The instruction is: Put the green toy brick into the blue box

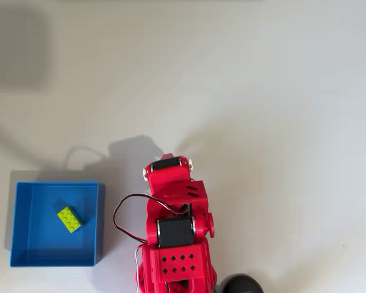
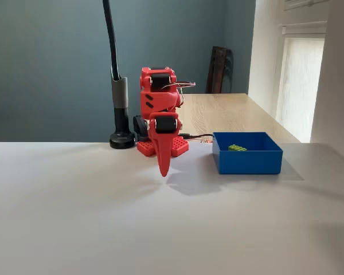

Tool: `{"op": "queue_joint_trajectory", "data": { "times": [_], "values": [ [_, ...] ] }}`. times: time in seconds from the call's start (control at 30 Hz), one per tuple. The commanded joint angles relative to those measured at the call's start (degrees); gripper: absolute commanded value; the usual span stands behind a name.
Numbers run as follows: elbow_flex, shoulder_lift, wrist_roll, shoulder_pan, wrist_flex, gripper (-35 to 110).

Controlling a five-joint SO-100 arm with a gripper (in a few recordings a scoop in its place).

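The small lime-green studded plastic toy brick [image 1: 70, 219] lay flat, studs up, on the bottom of the square bright-blue low-walled plastic box [image 1: 99, 220], in its upper middle part in the overhead view and clear of every wall. In the fixed view the brick [image 2: 237, 148] showed just above the near wall of the box [image 2: 246, 162], resting inside and held by nothing. Judged from this arrangement, the placement the task calls for was already accomplished.

The red plastic arm [image 1: 174, 232] stood folded over its base beside the box, a posture consistent with a resting pose and not with a reach. Its claw [image 2: 163, 170] hung point-down above the pale grey surface [image 2: 103, 217], its two fingers pressed together into a single tapering tip with nothing between them; the claw was clenched and empty. A black cable [image 1: 125, 213] looped out from the arm toward the box without touching it.

The brick lay well apart from the claw: to the right of it in the fixed view, with the left wall of the box between the two. A black lamp post [image 2: 119, 103] stood behind the arm.
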Motion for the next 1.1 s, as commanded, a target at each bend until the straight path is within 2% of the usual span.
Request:
{"op": "queue_joint_trajectory", "data": {
  "times": [0.0,0.33,1.07],
  "values": [
    [1.6,3.5,-0.5,0.3,-0.3,0],
    [4.2,9.4,-0.4,0.6,-0.4,0],
    [4.2,9.8,-0.5,1.0,-0.4,0]
  ]
}}
